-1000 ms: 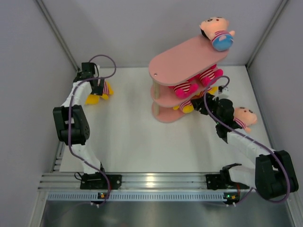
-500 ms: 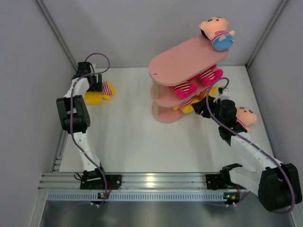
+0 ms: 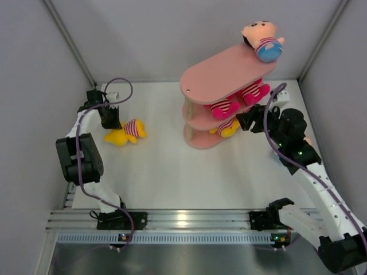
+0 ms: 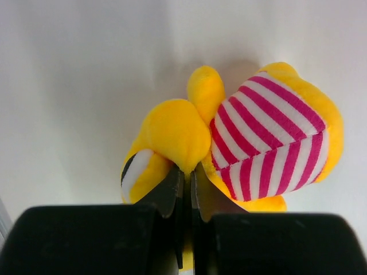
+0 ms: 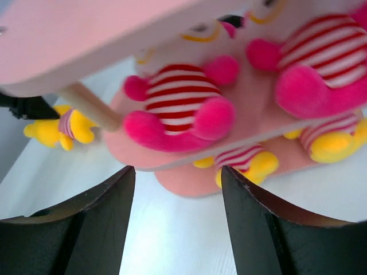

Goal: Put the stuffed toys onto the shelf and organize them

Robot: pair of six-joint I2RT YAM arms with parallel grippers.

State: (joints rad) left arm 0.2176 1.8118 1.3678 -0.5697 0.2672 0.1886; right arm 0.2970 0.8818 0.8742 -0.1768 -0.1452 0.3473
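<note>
A yellow stuffed toy point(image 3: 126, 133) in a red-white striped shirt lies on the white table at the far left. My left gripper point(image 3: 110, 120) is shut on it, and in the left wrist view the gripper point(image 4: 188, 169) pinches a fold of the yellow plush point(image 4: 172, 132). The pink shelf point(image 3: 221, 71) stands at the far middle-right. A peach-headed toy point(image 3: 262, 40) sits on its top board, two hot pink toys point(image 3: 223, 107) on the middle board, and two yellow toys point(image 3: 228, 128) on the bottom board. My right gripper point(image 3: 248, 120) hovers open beside the shelf's right side, and the right wrist view shows nothing inside the gripper point(image 5: 178, 169).
Grey walls close the table in on the left, the back and the right. A metal rail point(image 3: 183, 220) runs along the near edge by the arm bases. A wooden post point(image 5: 92, 106) of the shelf shows in the right wrist view.
My left gripper has shut on the yellow toy, which shifted slightly rightward and nearer. My right arm has risen beside the shelf, now covering the peach toy that lay on the table.
</note>
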